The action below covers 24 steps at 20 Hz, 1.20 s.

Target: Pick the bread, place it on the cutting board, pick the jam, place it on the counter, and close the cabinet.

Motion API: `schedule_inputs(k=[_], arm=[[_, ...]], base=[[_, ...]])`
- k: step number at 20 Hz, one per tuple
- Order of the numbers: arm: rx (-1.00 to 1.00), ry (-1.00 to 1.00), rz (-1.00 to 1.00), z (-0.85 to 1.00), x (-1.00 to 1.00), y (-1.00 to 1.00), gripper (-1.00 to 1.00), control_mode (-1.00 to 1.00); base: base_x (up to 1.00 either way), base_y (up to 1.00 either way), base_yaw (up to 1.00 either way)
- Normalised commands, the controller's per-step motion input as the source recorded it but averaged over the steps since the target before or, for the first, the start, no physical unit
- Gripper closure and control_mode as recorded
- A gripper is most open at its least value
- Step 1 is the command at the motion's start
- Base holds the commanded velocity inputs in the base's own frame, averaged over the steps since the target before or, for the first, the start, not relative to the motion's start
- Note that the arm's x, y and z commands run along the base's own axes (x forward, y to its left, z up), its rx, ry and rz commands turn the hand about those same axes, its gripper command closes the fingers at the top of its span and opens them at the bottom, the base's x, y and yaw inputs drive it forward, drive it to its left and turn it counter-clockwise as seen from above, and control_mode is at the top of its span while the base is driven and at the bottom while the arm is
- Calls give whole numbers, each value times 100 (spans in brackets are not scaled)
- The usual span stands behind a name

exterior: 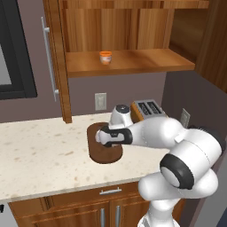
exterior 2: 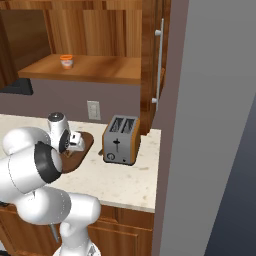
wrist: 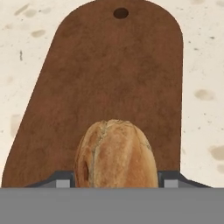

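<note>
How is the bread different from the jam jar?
The bread is golden-brown and crusty; the jam jar is pale with an orange lid. The bread is held over the cutting board; the jam jar stands on the open cabinet's shelf. Both are small.

The light is soft and even, and every picture is sharp, with no blur. The counter looks bright and pale. The inside of the cabinet is darker at the upper right of the frame. The robot's white arm has small shiny spots. Shadows are faint.
</note>
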Motion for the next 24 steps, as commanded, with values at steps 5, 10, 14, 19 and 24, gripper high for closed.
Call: schedule_inputs(k=[5, 10, 14, 19, 24], arm=[[0, 0, 0, -7, 0, 3, 100, -100], [0, 0, 0, 0, 0, 0, -100, -100], [0, 0, 0, 0, 0, 0, -100, -100], [0, 0, 0, 12, 0, 0, -100, -100], [0, -1, 0, 37, 0, 0, -100, -100]], base=[[0, 0, 0], [0, 0, 0], [0, 0, 0], [0, 0, 0], [0, 0, 0]])
